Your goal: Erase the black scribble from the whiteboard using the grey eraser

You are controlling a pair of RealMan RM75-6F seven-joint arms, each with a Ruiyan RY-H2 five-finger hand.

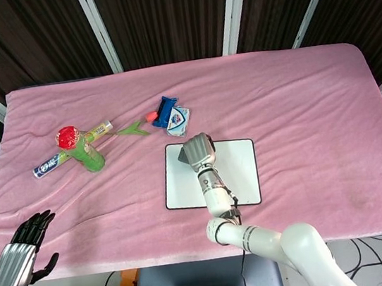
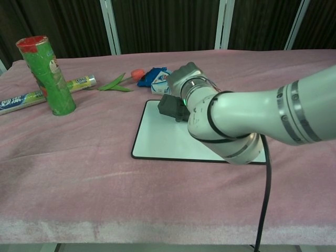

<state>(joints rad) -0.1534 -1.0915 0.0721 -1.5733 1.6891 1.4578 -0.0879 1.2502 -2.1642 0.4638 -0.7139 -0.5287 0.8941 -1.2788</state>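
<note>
Right hand (image 1: 199, 152) over the far left part of the whiteboard (image 1: 241, 171), gripping the grey eraser (image 2: 171, 106) against the board; fingers hidden behind the hand's back, so exact grip unclear. No black scribble visible on the bare white surface. Whiteboard flat near the middle of the pink-covered worktop (image 1: 315, 111), toward its near edge. Left hand (image 1: 20, 246) off the near left corner of the worktop, fingers spread, holding nothing. Toward the far left: green canister (image 1: 80, 149) with red lid standing upright, toothpaste tube (image 1: 57, 159) lying behind it, tulip (image 1: 137, 125) flat on the cloth, blue packet (image 1: 163, 110) and small blue-and-white box (image 1: 178, 119) just beyond the whiteboard's far edge.
</note>
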